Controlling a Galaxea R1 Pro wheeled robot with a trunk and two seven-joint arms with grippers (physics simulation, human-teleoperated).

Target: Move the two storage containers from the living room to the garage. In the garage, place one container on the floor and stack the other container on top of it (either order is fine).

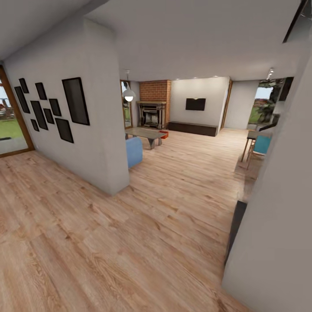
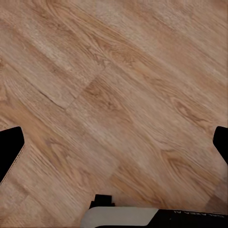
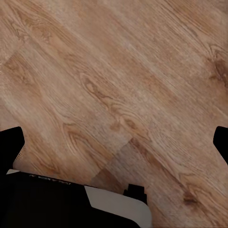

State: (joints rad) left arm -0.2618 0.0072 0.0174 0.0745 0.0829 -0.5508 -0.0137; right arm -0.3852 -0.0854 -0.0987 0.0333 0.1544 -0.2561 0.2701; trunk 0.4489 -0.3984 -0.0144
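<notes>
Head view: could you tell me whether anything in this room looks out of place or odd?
Only one thing: a small orange-red storage container sits on the wood floor beside the grey low table, near the fireplace.

Small orange-red storage container (image 1: pixel 164 134), seemingly floor-level beside the distant low table (image 1: pixel 145 132).

No text can be read with any certainty. In the left wrist view, a row of small pale letters runs along the dark band of the robot's body panel (image 2: pixel 190 214) at about 5 o'clock, too small and cut off to make out. In the right wrist view, similar faint lettering sits on the dark panel (image 3: pixel 47 183) at about 7 o'clock, also illegible. The dark wall frames (image 1: pixel 76 101) carry no lettering.
</notes>
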